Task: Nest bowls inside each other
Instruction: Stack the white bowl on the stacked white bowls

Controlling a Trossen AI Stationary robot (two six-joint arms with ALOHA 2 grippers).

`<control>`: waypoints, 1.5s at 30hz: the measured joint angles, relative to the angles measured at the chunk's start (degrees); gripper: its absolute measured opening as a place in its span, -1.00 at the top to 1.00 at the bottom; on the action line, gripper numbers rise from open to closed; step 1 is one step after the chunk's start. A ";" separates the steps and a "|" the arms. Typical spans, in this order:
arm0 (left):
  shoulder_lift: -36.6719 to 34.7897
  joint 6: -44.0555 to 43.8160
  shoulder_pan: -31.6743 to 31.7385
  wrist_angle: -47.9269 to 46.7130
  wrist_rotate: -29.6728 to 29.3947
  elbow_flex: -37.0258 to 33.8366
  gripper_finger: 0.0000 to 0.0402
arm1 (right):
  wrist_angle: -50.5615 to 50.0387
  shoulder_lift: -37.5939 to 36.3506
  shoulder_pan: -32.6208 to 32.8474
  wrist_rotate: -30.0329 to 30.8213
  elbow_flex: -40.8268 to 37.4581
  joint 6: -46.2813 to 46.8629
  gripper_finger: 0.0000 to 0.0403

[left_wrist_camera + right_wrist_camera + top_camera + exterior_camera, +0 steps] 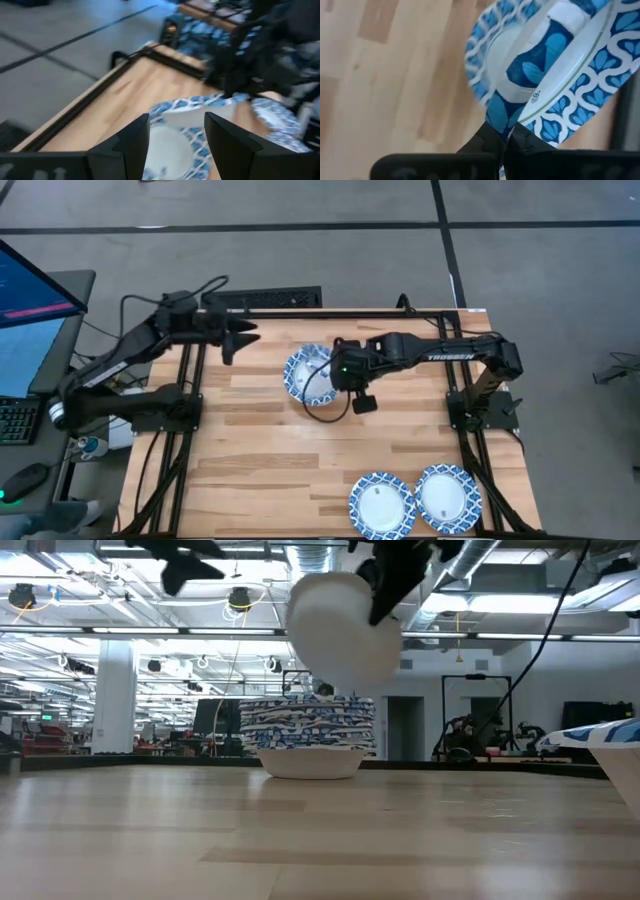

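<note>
At the bench's near edge, around five o'clock, two loose bowls (381, 504) (447, 497) wait side by side. Farther in, your right pincer (506, 134) is clamped on the rim of a tilted bowl (345, 628), held above the stack (309, 735) at twelve o'clock. This looks like the placing step: level it, centre it, lower. At eleven o'clock the left pincer (172, 137) hangs open, empty.

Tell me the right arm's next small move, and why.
Probably lower and level the held bowl onto the stack of bowls: the right claw pinches its rim, tilted, above the stack. The left claw hangs open nearby.
</note>
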 joint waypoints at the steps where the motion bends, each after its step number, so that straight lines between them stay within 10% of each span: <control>1: -1.26 -0.45 0.00 -1.98 -2.00 0.00 0.10 | 1.32 0.01 -0.19 0.50 0.00 -1.65 0.89; 12: -10.40 -6.29 0.02 -5.53 -6.24 0.00 0.10 | 5.99 7.22 -0.31 1.10 0.09 -10.19 0.89; 25: -12.99 -9.01 0.00 -5.54 -6.88 0.00 0.10 | 3.10 12.57 0.48 24.75 -0.02 -16.32 0.84; 45: -7.70 -7.89 0.00 -5.42 -7.03 0.00 0.10 | -1.85 12.41 1.36 15.68 -0.02 -5.37 0.48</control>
